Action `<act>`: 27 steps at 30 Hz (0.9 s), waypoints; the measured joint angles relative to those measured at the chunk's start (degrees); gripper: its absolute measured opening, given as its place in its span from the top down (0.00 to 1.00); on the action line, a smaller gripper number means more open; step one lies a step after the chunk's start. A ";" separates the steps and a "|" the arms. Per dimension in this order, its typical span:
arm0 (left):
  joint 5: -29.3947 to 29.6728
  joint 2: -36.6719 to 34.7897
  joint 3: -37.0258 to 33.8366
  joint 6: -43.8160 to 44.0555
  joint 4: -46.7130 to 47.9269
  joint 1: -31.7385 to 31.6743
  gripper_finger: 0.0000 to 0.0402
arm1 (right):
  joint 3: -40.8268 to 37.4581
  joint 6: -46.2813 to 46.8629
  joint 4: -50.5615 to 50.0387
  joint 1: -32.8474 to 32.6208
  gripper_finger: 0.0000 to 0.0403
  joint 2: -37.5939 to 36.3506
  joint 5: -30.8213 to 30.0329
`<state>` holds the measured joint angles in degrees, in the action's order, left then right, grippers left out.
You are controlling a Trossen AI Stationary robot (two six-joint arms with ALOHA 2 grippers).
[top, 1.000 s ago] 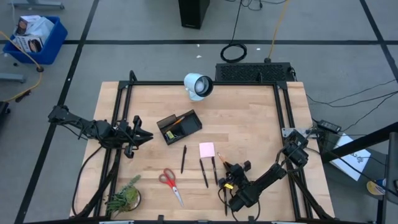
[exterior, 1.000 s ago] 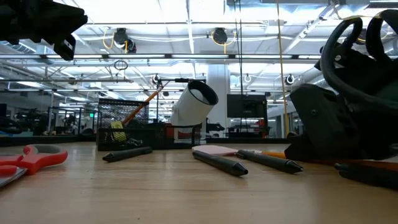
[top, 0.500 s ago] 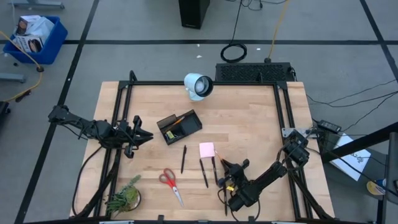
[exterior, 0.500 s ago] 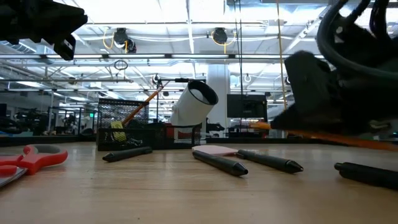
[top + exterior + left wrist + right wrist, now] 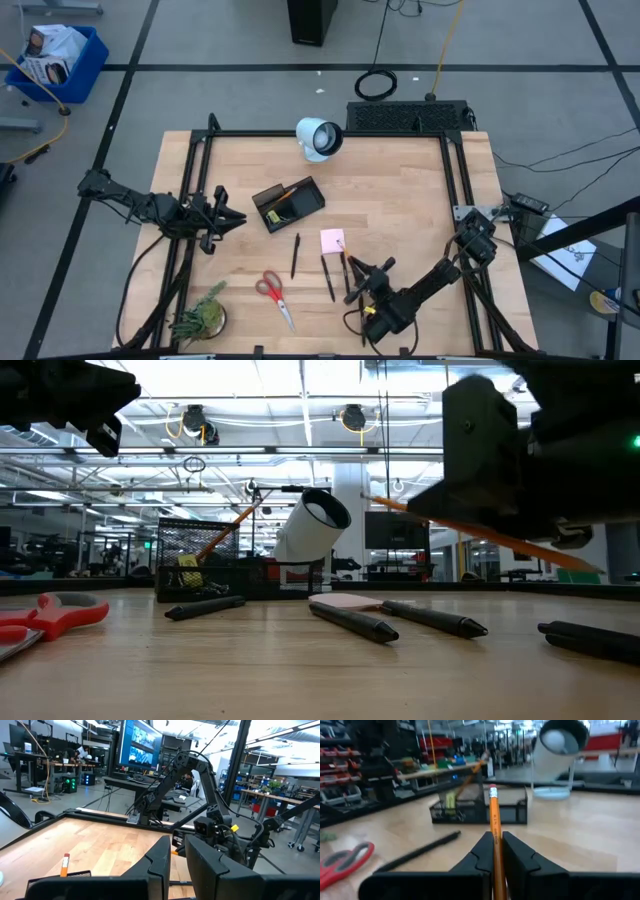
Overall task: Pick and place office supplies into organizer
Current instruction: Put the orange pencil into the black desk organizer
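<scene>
My right gripper [image 5: 364, 274] hovers near the table's front edge, right of centre, shut on an orange pencil [image 5: 351, 259]. The pencil's eraser end [image 5: 493, 790] points toward the black organizer [image 5: 288, 203], in which another orange pencil [image 5: 226, 530] leans. A pink sticky pad [image 5: 333, 240], three black pens [image 5: 295, 255] [image 5: 327, 277] [image 5: 344, 272] and red-handled scissors [image 5: 272, 293] lie flat on the wood. My left gripper [image 5: 228, 220] waits at the table's left edge, fingers almost together with nothing between them. My right gripper pinches the pencil's shaft [image 5: 494, 838] between its two fingers [image 5: 516, 851]. The fingers are level and point toward the table's far left, and the pencil runs along them with its eraser end sticking out ahead. The pencil [image 5: 470, 528] is lifted clear and tilted, eraser end higher.
A white lamp-like cylinder [image 5: 319, 138] stands at the far edge, with a black grille box [image 5: 408, 116] to its right. A green plant [image 5: 200, 318] sits at the near left corner. Another black pen [image 5: 590, 638] lies near my right arm. Bare wood spreads right of the organizer.
My right gripper has risen and tipped up to level, staying shut on the orange pencil. The pencil has come off the table and now hangs clear and tilted.
</scene>
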<state>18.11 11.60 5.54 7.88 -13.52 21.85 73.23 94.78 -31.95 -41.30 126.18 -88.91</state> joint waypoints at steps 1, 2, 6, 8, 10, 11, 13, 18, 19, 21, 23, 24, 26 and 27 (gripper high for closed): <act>0.00 0.00 0.00 0.00 0.00 -0.01 0.84 | 0.00 -1.62 1.11 0.00 0.96 -0.04 -0.88; 0.00 0.00 0.00 0.00 0.02 -0.02 0.84 | 0.00 -3.20 2.20 0.00 0.96 -0.04 -1.08; 0.00 0.00 0.00 0.00 0.00 -0.02 0.84 | 0.02 -8.94 7.00 0.65 0.96 -0.54 -1.10; 0.00 0.01 0.00 0.00 0.00 0.00 0.84 | 0.04 -13.05 9.48 0.84 0.96 -1.29 -1.06; 0.00 0.00 0.00 0.00 0.00 0.00 0.84 | 0.04 -19.30 12.83 1.08 0.96 -2.44 -0.89; 0.00 0.02 0.00 0.00 0.00 0.00 0.84 | 0.04 -23.21 14.84 1.15 0.96 -3.27 -0.85; 0.00 0.00 0.00 0.01 0.00 0.00 0.84 | 0.04 -31.58 18.51 1.16 0.96 -4.92 -0.75; 0.00 0.02 0.00 0.00 -0.01 -0.01 0.84 | 0.04 -54.55 30.72 1.45 0.96 -9.20 2.63; 0.00 0.02 0.00 0.01 0.01 -0.01 0.84 | 0.04 -59.06 33.87 1.49 0.96 -9.85 4.06; 0.00 0.00 0.00 0.00 -0.02 0.00 0.84 | 0.04 -69.07 40.92 1.67 0.96 -10.82 7.57; 0.00 0.02 0.00 0.00 0.00 -0.02 0.84 | 0.04 -79.81 50.39 2.06 0.96 -11.07 12.94; 0.00 0.02 0.00 0.01 -0.02 0.00 0.84 | 0.04 -85.38 55.70 2.34 0.96 -11.07 16.12; 0.00 0.02 0.00 0.02 -0.01 -0.01 0.84 | 0.04 -95.01 66.36 3.14 0.96 -11.07 23.07; 0.00 0.02 0.00 0.02 -0.02 -0.02 0.84 | 0.04 -98.82 70.59 3.79 0.96 -11.17 26.67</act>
<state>18.11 11.62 5.54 7.90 -13.54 21.82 73.28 -4.04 38.64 -37.51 115.02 -62.24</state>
